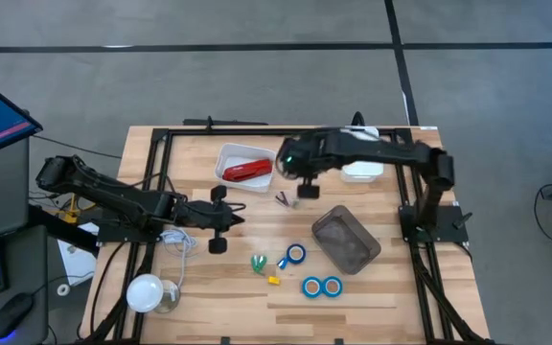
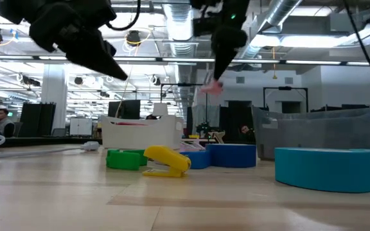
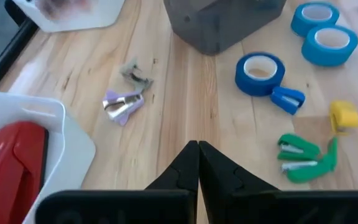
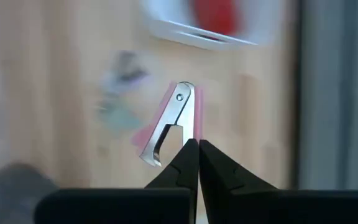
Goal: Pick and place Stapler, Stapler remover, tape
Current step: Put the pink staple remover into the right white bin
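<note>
Your right gripper (image 4: 192,146) is pinched shut on a small pink-and-chrome staple remover (image 4: 169,124), carrying it in the air above the wooden table (image 1: 391,287), just beside the white rectangular tray (image 1: 230,153) on its right edge. The remover's long axis runs forward out of the fingertips, so it's gripped by its jaw end with the hinge pointing away.

The glossy red stapler (image 1: 246,171) already lies in that tray, lengthwise along it. So if the tray is the drop spot, my guess is it's a short hop sideways toward the left arm's side, aiming for the bare part of the tray, not on top of the stapler.

The left gripper (image 3: 197,152) is clenched on nothing, parked near mid-table. The bright-blue rolls of tape (image 1: 321,286) sit near the front, closer to the right arm, near a dark translucent bin (image 1: 346,240).
</note>
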`<control>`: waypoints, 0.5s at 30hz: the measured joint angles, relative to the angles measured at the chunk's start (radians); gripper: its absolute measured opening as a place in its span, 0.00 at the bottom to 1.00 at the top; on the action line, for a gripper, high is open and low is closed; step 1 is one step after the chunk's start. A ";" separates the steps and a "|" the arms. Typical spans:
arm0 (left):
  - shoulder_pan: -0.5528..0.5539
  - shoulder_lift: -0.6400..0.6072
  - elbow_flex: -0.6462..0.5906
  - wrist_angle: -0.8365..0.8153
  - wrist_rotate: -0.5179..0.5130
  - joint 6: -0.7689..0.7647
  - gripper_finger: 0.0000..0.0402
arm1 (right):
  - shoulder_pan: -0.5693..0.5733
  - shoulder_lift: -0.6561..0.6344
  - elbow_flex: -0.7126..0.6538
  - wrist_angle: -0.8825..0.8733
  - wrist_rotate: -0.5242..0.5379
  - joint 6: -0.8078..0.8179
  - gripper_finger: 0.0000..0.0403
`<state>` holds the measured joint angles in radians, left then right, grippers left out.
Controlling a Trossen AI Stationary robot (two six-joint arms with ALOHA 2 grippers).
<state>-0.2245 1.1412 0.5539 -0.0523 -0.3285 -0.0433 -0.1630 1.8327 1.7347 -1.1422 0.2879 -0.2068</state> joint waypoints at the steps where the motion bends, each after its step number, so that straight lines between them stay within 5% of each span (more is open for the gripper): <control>1: 0.000 0.000 -0.006 0.002 0.000 0.000 0.00 | -0.012 -0.021 0.000 -0.011 0.026 0.009 0.00; 8: 0.000 -0.001 -0.016 0.008 0.000 0.001 0.00 | -0.138 -0.117 -0.022 -0.102 0.059 0.084 0.00; 15: 0.000 -0.008 -0.016 0.011 0.000 0.001 0.00 | -0.282 -0.177 -0.244 -0.064 0.060 0.101 0.00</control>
<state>-0.2241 1.1328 0.5381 -0.0418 -0.3286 -0.0425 -0.4453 1.6554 1.4907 -1.2063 0.3479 -0.1059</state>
